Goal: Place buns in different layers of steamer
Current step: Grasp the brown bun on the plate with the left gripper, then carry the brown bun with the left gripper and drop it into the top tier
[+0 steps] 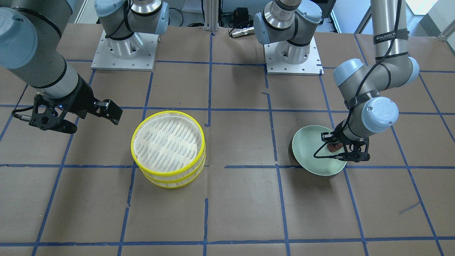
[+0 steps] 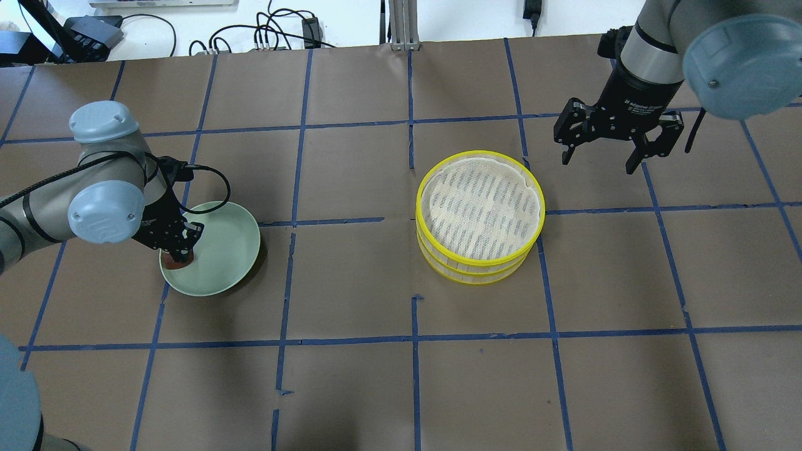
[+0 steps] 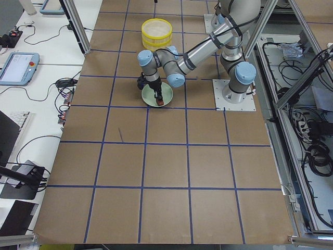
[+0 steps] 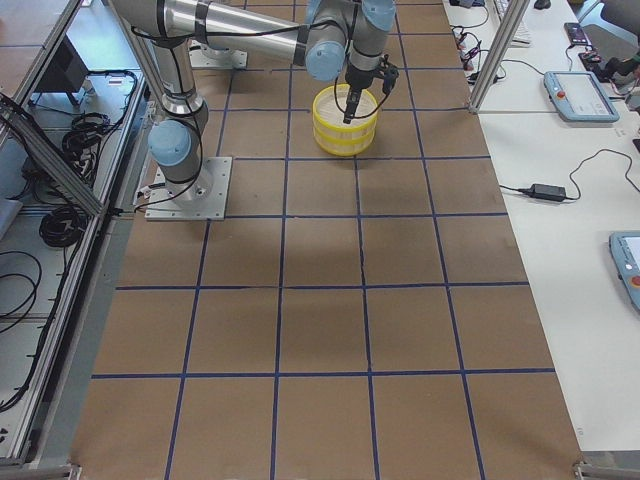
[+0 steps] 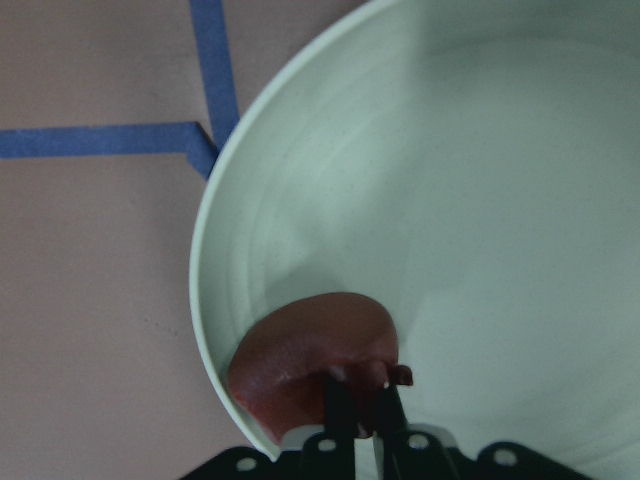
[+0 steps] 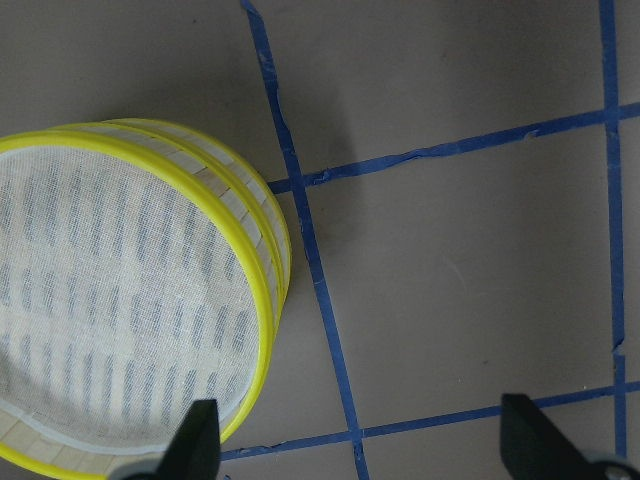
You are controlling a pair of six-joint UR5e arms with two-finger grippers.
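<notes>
The dark reddish-brown bun (image 5: 310,355) lies at the left rim of the pale green plate (image 5: 480,200). My left gripper (image 5: 362,385) is down in the plate (image 2: 238,232), its fingers shut close together on the bun's edge (image 2: 175,263). The two-tier steamer (image 2: 480,213) with yellow rims stands stacked at mid-table, and its top mesh liner is bare. My right gripper (image 2: 601,153) hangs open and empty above the table, beyond the steamer's right side; the steamer fills the left of the right wrist view (image 6: 120,310). The white bun is hidden or out of view.
The table is brown paper with a blue tape grid (image 2: 413,338). The two arm bases (image 1: 124,46) stand on metal plates at the robot's edge. Cables and a power brick (image 2: 276,31) lie past the far edge.
</notes>
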